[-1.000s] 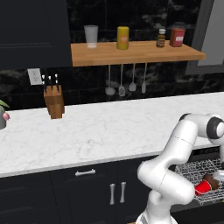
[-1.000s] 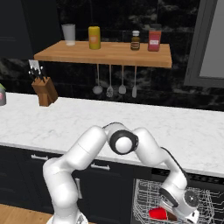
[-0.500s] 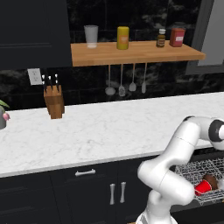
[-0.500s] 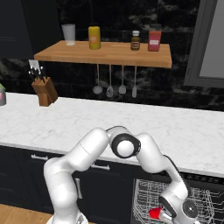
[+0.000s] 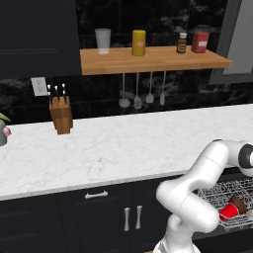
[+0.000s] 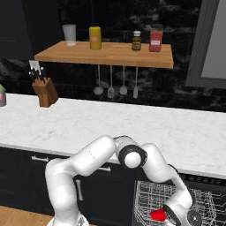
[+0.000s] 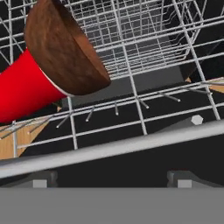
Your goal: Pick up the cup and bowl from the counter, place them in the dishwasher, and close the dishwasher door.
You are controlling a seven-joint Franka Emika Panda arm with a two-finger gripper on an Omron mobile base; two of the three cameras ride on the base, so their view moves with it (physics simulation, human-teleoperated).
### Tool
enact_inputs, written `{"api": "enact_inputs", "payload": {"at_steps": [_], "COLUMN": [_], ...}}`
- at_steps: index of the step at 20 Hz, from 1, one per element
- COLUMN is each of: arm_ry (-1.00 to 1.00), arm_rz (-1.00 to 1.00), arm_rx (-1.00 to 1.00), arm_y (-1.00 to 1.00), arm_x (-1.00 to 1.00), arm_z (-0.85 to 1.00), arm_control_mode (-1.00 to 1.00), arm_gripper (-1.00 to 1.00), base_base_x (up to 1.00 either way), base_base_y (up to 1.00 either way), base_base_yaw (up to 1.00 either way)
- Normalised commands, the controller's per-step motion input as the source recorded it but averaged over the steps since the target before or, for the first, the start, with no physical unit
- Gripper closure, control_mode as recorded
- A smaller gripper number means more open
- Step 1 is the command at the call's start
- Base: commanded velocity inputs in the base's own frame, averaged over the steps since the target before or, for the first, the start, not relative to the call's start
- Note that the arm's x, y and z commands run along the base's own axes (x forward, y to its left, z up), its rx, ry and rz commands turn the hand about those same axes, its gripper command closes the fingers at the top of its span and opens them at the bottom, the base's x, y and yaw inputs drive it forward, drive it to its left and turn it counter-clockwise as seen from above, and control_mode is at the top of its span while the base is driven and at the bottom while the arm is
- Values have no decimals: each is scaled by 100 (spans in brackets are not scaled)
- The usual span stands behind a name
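Note:
The red cup (image 7: 24,94) lies on its side in the dishwasher's grey wire rack (image 7: 144,48). The dark brown bowl (image 7: 61,48) leans tilted against the cup's wide end. My gripper (image 7: 110,180) is open and holds nothing; it hangs low at the rack's front rail, a little back from both. In the left base view the cup (image 5: 228,211) and bowl (image 5: 239,204) sit in the pulled-out rack (image 5: 217,192) past my forearm. The right base view shows the cup (image 6: 157,215) beside my hand. The white marble counter (image 5: 123,148) lies above. The dishwasher door is open beneath the rack.
A knife block (image 5: 61,114) stands at the counter's back left. The wooden shelf (image 5: 148,59) carries a grey tumbler, a yellow jar, a bottle and a red canister, with utensils hanging under it. Dark cabinets with silver handles (image 5: 132,217) flank the dishwasher on the left.
My elbow and hand have sunk lower toward the rack's front. The cup and bowl stay put in the rack, and the gripper stays open.

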Motion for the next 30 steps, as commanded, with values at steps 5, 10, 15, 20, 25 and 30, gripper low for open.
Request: {"api": "enact_inputs", "payload": {"at_steps": [5, 10, 15, 20, 25, 30], "arm_ry": [0, -3, -18, -21, 12, 28], "arm_rz": [1, 0, 0, 0, 0, -4], "arm_rx": [-4, -4, -5, -2, -7, -1], "arm_y": [14, 25, 34, 11, -18, -60], "arm_x": [28, 70, 100, 100, 36, -84], "arm_z": [-27, -8, 4, 21, 51, 79], "arm_control_mode": [-100, -100, -100, -100, -100, -100], "arm_gripper": [-100, -100, -100, -100, -100, -100], "base_base_x": [0, 0, 0, 0, 0, 0], "base_base_y": [0, 0, 0, 0, 0, 0], "base_base_yaw": [0, 0, 0, 0, 0, 0]}}
